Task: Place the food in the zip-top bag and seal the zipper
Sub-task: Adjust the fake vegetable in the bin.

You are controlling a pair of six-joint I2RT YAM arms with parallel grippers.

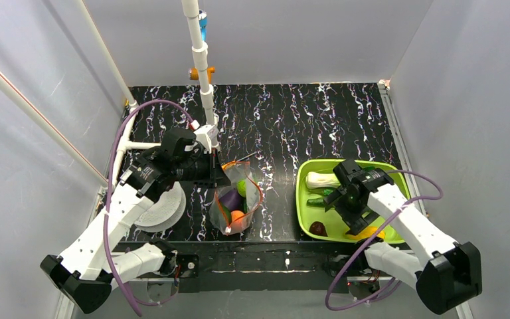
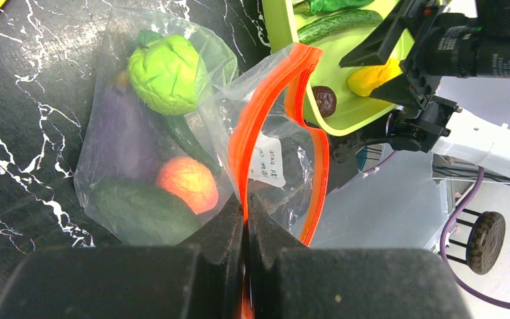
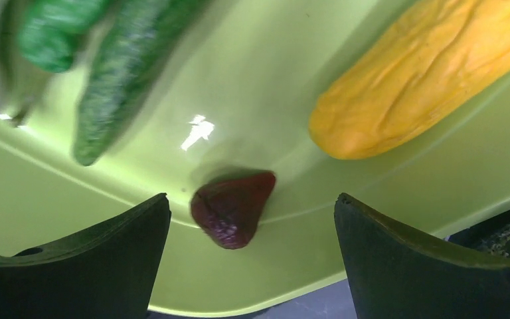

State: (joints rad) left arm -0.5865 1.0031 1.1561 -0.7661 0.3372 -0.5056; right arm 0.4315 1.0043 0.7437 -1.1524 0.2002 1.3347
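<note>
Left pincer [image 2: 246, 211], jaws pressed together on the zipper [image 2: 275, 100], holds the zip-top bag [image 2: 222, 113] mouth-open on the bench [image 1: 305, 113]. Bagged so far: eggplant [image 2: 123, 133], peach [image 2: 187, 184], green round one [image 2: 166, 73], dark cucumber [image 2: 139, 211]. Right pincer [image 3: 252, 206] hangs over the plum [image 3: 232, 209] in the green tray [image 3: 239, 86], jaws wide apart, nothing held. Left to load, I reckon: plum, yellow piece [image 3: 425, 73], tray cucumber [image 3: 126, 73], bok choy [image 1: 322, 179]. Sealing not begun.

Overhead, two close wrists; shared tray [image 1: 299, 203]
</note>
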